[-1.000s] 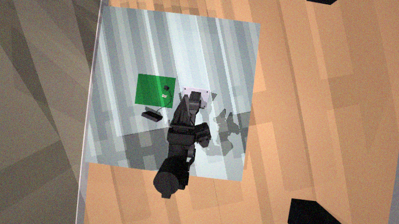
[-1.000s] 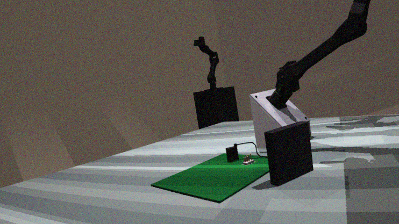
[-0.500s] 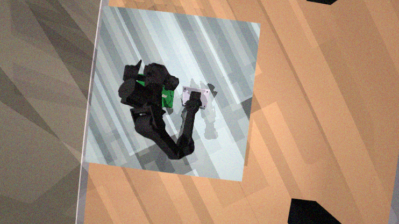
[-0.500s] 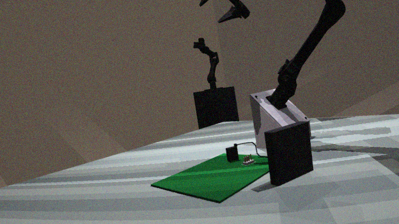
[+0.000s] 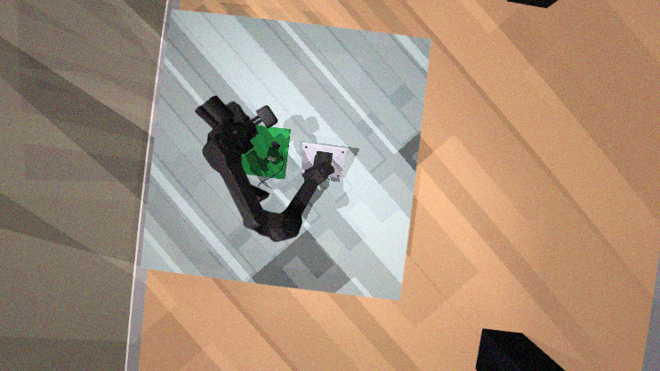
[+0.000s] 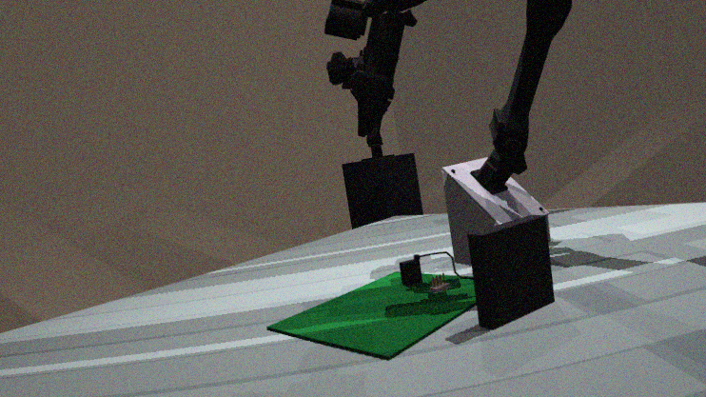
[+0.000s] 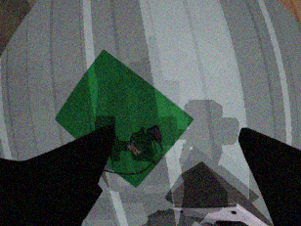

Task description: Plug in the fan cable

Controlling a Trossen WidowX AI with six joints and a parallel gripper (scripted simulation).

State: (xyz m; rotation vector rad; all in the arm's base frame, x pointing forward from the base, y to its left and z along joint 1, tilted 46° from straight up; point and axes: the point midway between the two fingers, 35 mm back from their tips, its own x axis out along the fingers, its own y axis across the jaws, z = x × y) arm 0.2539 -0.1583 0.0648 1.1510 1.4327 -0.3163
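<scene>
My gripper [image 7: 178,133] is open and empty, its two fingers wide apart in the wrist view. It hangs well above the green board [image 5: 285,134] [image 6: 359,327] [image 7: 105,87]. The four-pin header [image 6: 439,284] [image 5: 271,157] [image 7: 134,148] stands on the board near its edge, with its pins bare. The black plug [image 6: 410,272] [image 5: 275,145] [image 7: 155,131] stands upright on the board beside the header, apart from it. The thin black cable [image 6: 440,252] [image 7: 131,173] leaves the plug's top and curves to the dark fan box [image 6: 512,272] [image 5: 259,194]. Nothing touches the fingers.
The arm's pale wedge base [image 5: 309,151] [image 6: 458,226] [image 7: 222,214] stands close beside the board. The fan box is off the board's near side in the exterior view. Another black block [image 6: 382,189] stands in the background. The arm's shadow falls over the board.
</scene>
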